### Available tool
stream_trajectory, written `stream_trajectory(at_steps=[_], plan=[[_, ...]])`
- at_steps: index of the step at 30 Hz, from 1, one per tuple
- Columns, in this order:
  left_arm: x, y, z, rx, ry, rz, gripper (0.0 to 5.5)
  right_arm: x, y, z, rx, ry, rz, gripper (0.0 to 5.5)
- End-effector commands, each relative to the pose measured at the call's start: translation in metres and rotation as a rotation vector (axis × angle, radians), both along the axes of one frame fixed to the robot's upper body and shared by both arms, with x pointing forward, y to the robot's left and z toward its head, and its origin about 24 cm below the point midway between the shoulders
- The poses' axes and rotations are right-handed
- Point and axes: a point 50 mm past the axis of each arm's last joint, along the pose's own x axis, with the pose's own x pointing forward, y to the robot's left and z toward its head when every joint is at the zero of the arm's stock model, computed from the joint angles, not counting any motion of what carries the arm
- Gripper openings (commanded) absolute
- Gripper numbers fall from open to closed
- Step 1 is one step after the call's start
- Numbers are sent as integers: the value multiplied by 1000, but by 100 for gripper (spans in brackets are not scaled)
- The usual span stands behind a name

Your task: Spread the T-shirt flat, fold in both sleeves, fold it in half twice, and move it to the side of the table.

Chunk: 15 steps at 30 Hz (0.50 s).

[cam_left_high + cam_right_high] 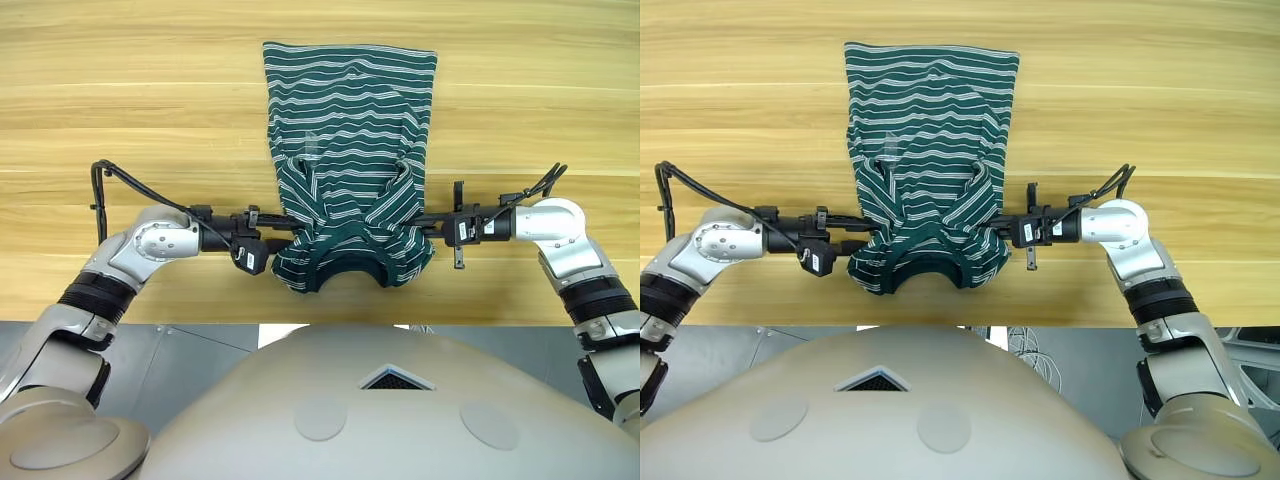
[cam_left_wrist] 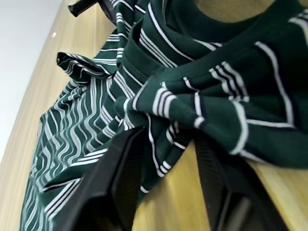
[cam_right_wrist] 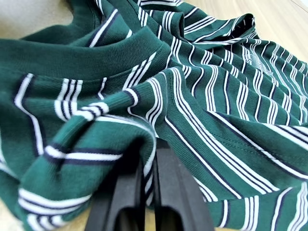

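Observation:
A dark green T-shirt (image 1: 350,110) with white stripes lies on the wooden table (image 1: 120,100), hem at the far side and collar (image 1: 345,262) near the front edge. Both sleeves are folded inward over the chest. My left gripper (image 2: 168,144) sits at the shirt's left shoulder beside the collar. Its fingers (image 2: 122,178) stand apart around a bunched fold, with bare wood showing between them. At the opposite shoulder, my right gripper (image 3: 149,151) is shut on a fold of the striped cloth, and the fabric drapes over its fingertips.
Bare wooden tabletop stretches to the left (image 1: 130,120) and right (image 1: 540,110) of the shirt and beyond its hem. The table's front edge (image 1: 200,322) runs just below the collar and both arms.

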Motion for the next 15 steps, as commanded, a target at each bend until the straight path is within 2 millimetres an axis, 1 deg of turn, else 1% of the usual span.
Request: stream_trajectory(at_steps=[1,3,5,8,11,15], plan=[[-28,16,-57,376,243,-57,97,-2,2,2,-7,4,26,3],[-27,10,-59,359,240,-57,64,-3,3,2,-4,6,28,3],[-29,5,-63,348,249,-65,35,-3,4,3,1,7,29,3],[-35,4,-69,350,276,-75,1,-3,6,4,8,4,30,3],[-37,5,-68,329,305,-68,0,-2,6,4,12,-1,27,3],[-40,0,-53,214,367,-61,0,-2,6,5,20,1,25,3]])
